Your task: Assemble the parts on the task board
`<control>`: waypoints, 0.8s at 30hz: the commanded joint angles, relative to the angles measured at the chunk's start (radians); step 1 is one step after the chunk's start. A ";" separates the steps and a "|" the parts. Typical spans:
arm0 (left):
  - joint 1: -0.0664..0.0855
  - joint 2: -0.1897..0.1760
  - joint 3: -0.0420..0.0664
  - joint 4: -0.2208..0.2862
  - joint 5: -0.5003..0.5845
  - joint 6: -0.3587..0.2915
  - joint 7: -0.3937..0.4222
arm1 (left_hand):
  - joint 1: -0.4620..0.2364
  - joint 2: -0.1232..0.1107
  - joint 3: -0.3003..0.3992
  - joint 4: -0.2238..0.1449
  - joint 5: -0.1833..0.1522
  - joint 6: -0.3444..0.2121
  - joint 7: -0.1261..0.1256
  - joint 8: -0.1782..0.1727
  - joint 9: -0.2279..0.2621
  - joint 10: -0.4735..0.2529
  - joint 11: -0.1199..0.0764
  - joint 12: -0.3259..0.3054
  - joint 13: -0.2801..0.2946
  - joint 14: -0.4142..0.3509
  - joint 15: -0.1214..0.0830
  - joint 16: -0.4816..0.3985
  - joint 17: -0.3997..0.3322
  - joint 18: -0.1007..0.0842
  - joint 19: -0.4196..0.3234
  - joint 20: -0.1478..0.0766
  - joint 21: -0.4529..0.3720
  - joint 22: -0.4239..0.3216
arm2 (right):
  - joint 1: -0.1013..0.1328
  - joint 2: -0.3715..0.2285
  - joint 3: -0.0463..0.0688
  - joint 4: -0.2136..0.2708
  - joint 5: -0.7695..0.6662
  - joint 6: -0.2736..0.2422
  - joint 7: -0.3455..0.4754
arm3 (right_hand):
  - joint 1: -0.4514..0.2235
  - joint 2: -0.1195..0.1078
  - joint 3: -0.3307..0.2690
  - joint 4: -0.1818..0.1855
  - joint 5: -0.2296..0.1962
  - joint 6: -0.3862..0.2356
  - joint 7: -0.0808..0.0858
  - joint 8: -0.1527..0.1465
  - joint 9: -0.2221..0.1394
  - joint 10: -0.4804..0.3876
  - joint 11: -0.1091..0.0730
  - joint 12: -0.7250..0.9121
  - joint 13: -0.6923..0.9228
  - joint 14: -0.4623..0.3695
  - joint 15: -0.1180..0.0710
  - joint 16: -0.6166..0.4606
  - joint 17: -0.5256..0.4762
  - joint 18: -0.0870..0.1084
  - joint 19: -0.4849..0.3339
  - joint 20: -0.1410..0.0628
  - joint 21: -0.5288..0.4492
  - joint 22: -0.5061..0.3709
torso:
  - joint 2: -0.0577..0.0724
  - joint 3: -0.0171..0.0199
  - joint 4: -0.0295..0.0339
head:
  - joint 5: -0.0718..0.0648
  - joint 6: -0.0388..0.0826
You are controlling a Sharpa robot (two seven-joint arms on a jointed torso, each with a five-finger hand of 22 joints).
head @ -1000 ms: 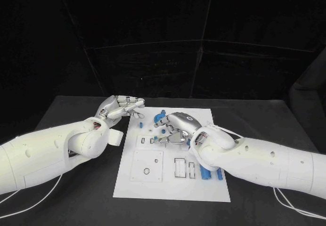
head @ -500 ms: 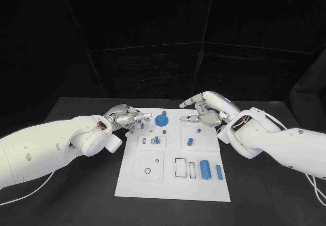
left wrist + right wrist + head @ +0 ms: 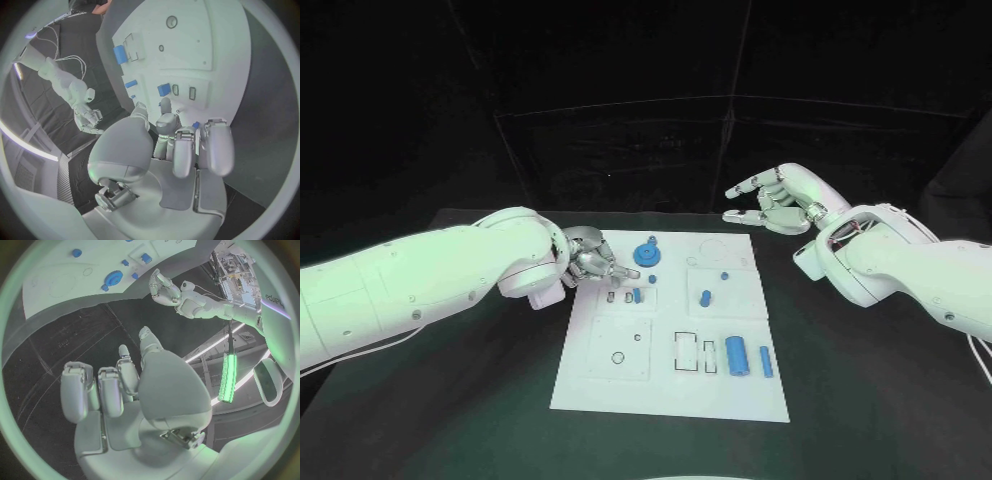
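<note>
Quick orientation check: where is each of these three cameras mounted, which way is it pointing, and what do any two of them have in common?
Head view: on the robot's head, looking down at the task board; both white arms enter, left robot hand at the board's edge, right robot hand raised beyond it.
Left wrist view: behind the left robot hand, facing the task board.
Right wrist view: behind the right robot hand, facing the table.
Shared: all three show the board; the head and right wrist views also show the round blue part.

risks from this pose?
1. Left hand sits low at the board's left edge beside small blue parts; a sweep inward could knock them or shift the board.
2. Whether the left hand holds anything can't be told; a piece pinched there could drop unseen.
3. Right hand is raised off the board, open; re-approach must clear the blue gear.
</note>
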 commanded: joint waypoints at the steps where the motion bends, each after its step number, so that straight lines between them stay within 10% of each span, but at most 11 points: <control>1: 0.005 0.028 -0.006 -0.021 -0.108 0.061 -0.118 | 0.006 0.007 -0.022 0.009 -0.004 -0.014 -0.005 0.026 0.025 0.014 -0.002 0.019 0.022 0.104 -0.011 0.003 0.263 -0.020 0.015 -0.003 0.014 0.022 | 0.003 0.004 0.001 -0.011 0.042 0.037 -0.012 | 0.008 0.005 0.000 -0.006 0.005 0.008 -0.002 0.005 0.001 0.000 -0.009 -0.002 0.018 0.081 -0.003 -0.007 0.151 -0.010 0.005 0.000 -0.002 0.053 | -0.009 0.0039 -0.0002 | 0.002 -0.005; 10: 0.019 0.111 -0.042 -0.078 -0.099 0.036 -0.138 | 0.007 0.012 -0.067 0.020 -0.003 -0.041 -0.010 0.073 0.078 0.023 -0.006 0.043 0.049 0.104 -0.015 0.003 0.263 -0.022 0.016 -0.008 0.022 0.035 | 0.004 0.012 0.001 -0.025 0.044 0.046 -0.023 | 0.010 0.007 0.000 -0.008 0.004 0.008 -0.002 0.005 0.000 -0.007 -0.009 -0.012 0.010 0.077 -0.004 -0.013 0.138 -0.007 -0.002 -0.001 -0.008 0.040 | -0.007 0.0045 -0.0014 | 0.003 -0.004; 24: 0.024 0.175 -0.064 -0.126 -0.097 0.055 -0.134 | 0.023 0.010 -0.078 0.015 -0.003 -0.051 -0.010 0.087 0.096 0.025 -0.007 0.049 0.056 0.104 -0.015 0.003 0.263 -0.024 0.019 -0.008 0.027 0.045 | 0.005 0.020 0.001 -0.032 0.044 0.058 -0.036 | 0.011 0.013 -0.004 -0.015 0.025 0.007 -0.003 0.004 -0.002 -0.009 -0.011 -0.016 0.006 0.076 -0.006 -0.016 0.133 -0.006 -0.005 -0.004 -0.010 0.035 | -0.005 0.0031 -0.0015 | 0.002 -0.012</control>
